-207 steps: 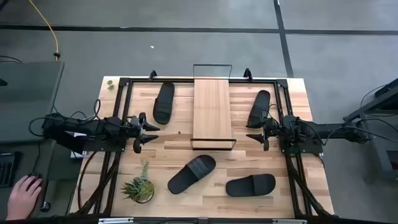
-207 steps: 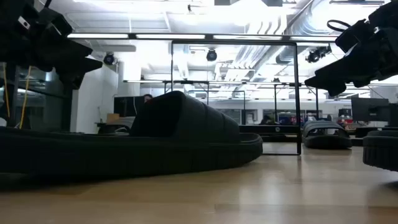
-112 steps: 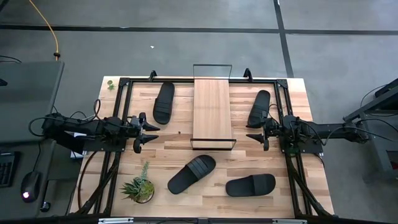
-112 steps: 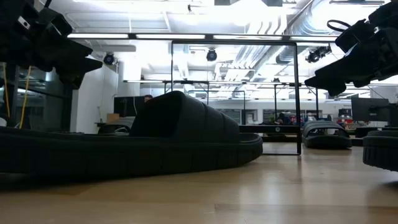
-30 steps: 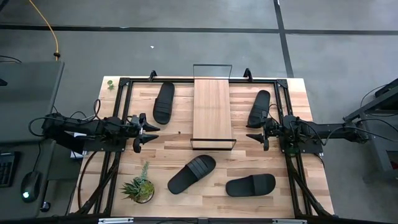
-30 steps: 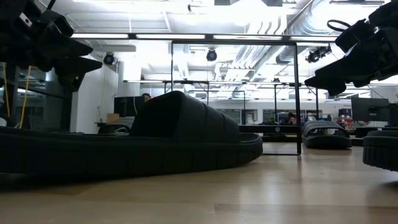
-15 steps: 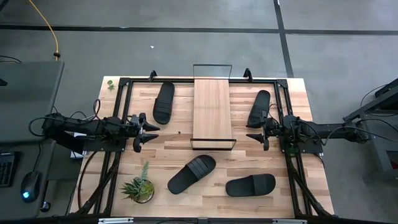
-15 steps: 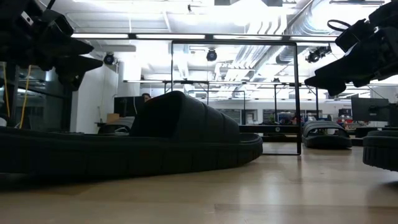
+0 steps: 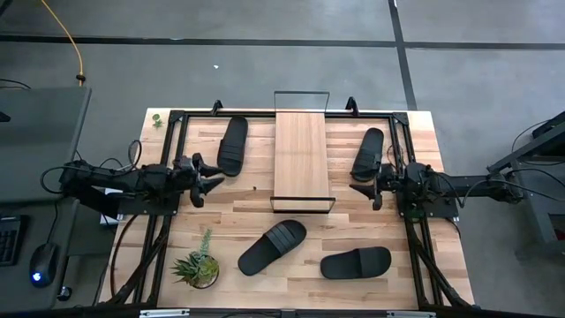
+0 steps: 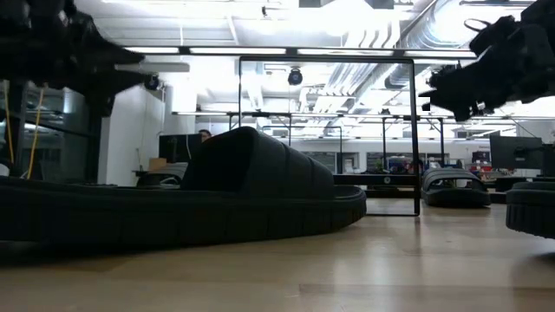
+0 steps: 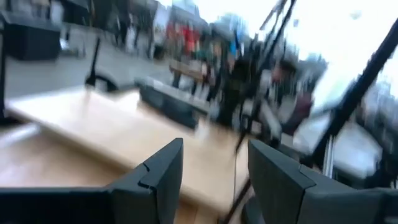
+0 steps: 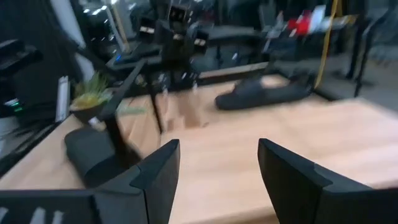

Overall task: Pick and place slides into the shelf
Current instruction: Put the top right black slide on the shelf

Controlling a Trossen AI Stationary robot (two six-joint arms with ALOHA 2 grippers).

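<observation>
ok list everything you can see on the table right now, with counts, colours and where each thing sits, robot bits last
slides: four, black; one far left, one far right, one near centre, one near right; all on the table.
shelf: one, light wood in black wire frame; far centre, nothing on it.
plant: one, green, potted; near left corner.
table: one, light wood.
left gripper: one, dark; jaws open, over the table left of the shelf, holding nothing.
right gripper: one, dark; jaws open, right of the shelf near the far right slide, holding nothing.
</observation>
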